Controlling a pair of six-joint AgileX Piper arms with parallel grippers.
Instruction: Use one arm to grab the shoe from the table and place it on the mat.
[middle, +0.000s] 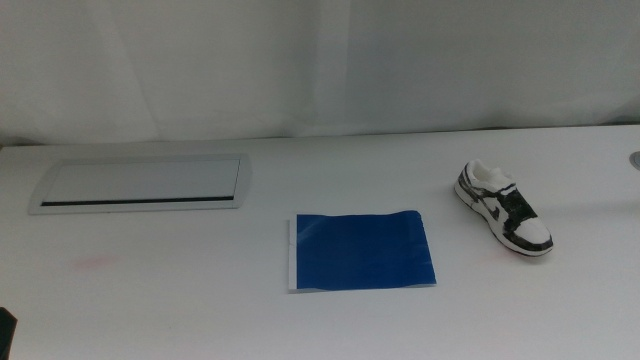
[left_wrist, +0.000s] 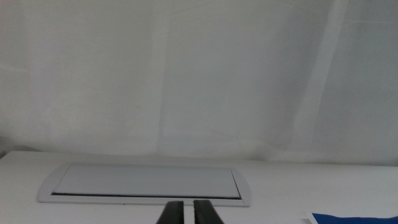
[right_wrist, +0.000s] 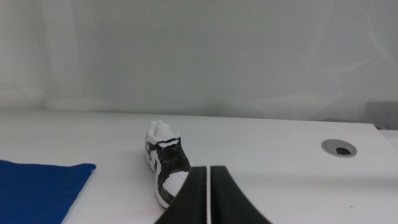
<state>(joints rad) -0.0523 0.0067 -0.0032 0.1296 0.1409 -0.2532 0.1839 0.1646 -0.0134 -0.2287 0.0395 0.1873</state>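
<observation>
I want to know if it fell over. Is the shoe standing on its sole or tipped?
Upright. The shoe rests on its white sole on the table, laces and opening facing up.

Shoe (right_wrist: 163, 163) toe behind right claw (right_wrist: 209, 186).

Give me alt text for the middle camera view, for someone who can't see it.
A small black-and-white shoe sits on the right of a white table, apart from a dark blue mat lying flat at the centre. A grey metal panel is set into the table at the left.
</observation>
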